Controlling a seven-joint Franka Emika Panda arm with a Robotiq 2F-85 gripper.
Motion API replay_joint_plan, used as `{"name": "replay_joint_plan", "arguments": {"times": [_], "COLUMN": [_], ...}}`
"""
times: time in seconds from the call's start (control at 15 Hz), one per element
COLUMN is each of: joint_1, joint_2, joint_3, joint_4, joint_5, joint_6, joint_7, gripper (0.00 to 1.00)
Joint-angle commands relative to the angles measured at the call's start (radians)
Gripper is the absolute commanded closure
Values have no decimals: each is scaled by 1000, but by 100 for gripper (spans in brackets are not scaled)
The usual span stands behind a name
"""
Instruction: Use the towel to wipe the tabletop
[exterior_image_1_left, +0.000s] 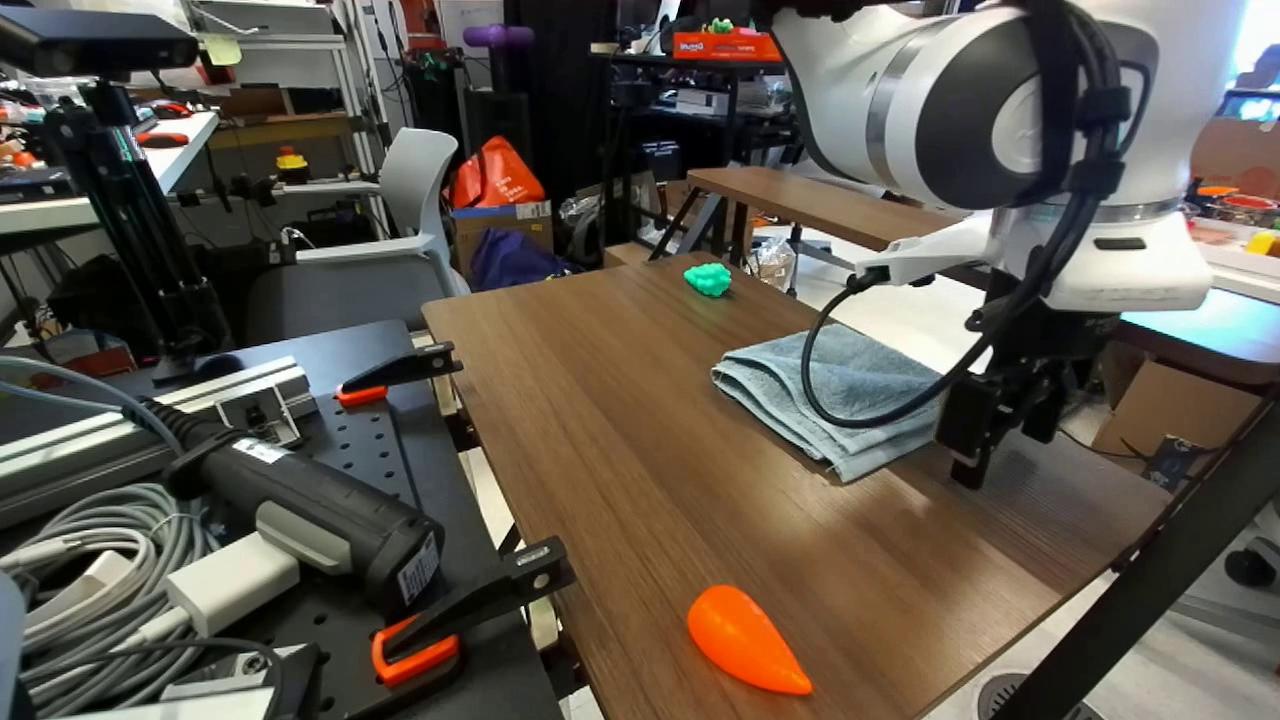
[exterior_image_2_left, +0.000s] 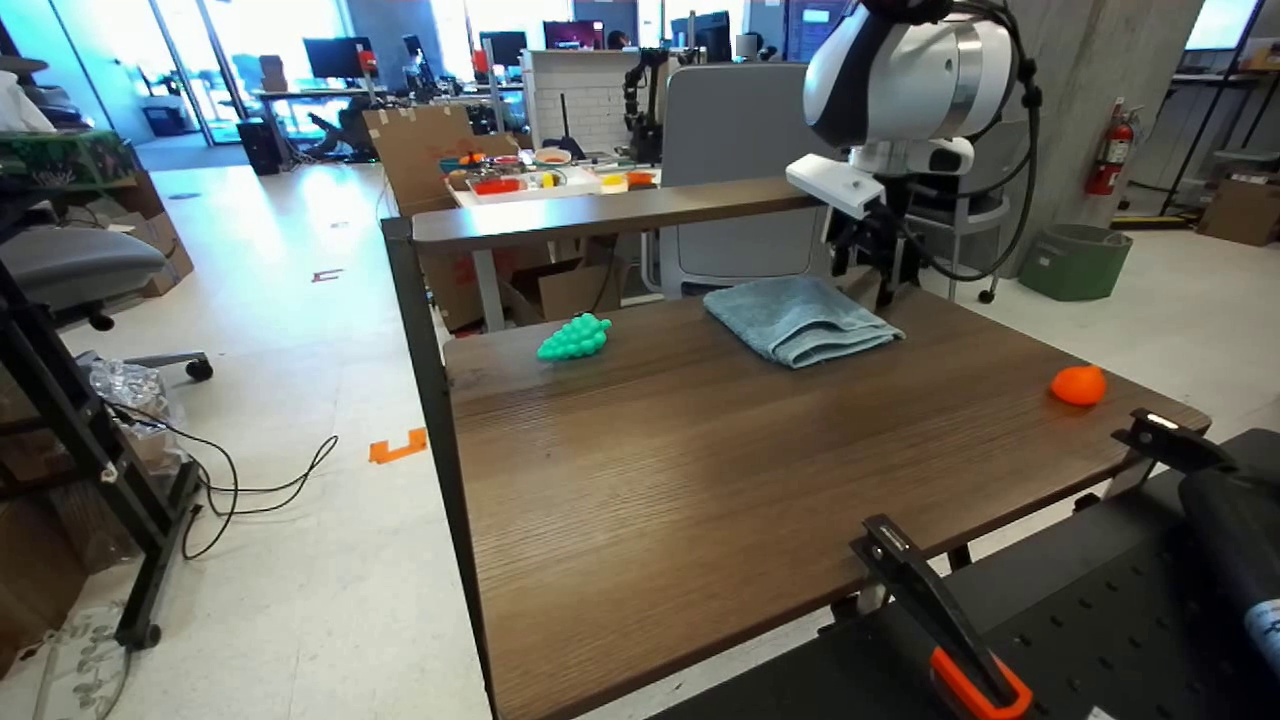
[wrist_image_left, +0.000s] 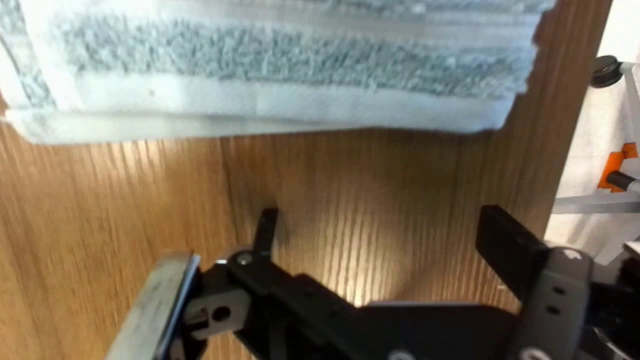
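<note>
- The towel (exterior_image_2_left: 800, 318) lies folded flat on the counter (exterior_image_2_left: 700, 490), close to the edge opposite the dark bench (exterior_image_2_left: 1050, 590); the wrist view shows a strip of bare wood between cloth and edge.
- It should handle as light, limp and soft, with a grippy, looped pile; nothing about it looks fragile, so the likelier trouble is layers sliding apart.
- The best hold is probably the stacked hem facing the gripper (wrist_image_left: 382, 215), about its middle, gathering every layer at once; catching only the top one would likely unfold it.
- The gripper is spread wide, its fingers (wrist_image_left: 265, 230) well apart with only bare wood between them. It sits just beside that hem, clear of the cloth; whether the tips touch the counter cannot be told.
- The fingers are spaced along the hem's own line, so gripping would presumably bunch up a ridge; the next move seems to call for a short shift over the cloth.
- The arm (exterior_image_2_left: 905, 90) bends at the wrist so the gripper points downward, near the corner between the edge opposite the bench and the end edge by the orange carrot-shaped object (exterior_image_1_left: 745, 640). In an exterior view a black cable (exterior_image_1_left: 855, 423) loops in front of the towel.
- The green grape-like cluster (exterior_image_2_left: 575, 338) sits near the corner at the other end; a wiping path would probably steer around both objects.
</note>
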Motion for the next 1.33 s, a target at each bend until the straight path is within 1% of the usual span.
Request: {"name": "replay_joint_plan", "arguments": {"times": [0.0, 0.2, 0.47, 0.67, 0.8, 0.87, 1.0, 1.27], "joint_1": [-4, 8, 20, 29, 29, 22, 18, 23], "joint_2": [-131, -205, -322, -448, -512, -528, -550, -518], "joint_3": [69, 90, 113, 132, 148, 161, 181, 214], "joint_4": [-159, -312, -503, -644, -707, -721, -733, -711], "joint_5": [-30, -61, -44, -25, -17, -10, -2, 32], "joint_6": [76, 201, 381, 462, 484, 488, 453, 447], "joint_7": [-84, -202, -319, -375, -405, -417, -433, -434], "gripper": [0, 0, 0, 0, 0, 0, 0, 0]}}
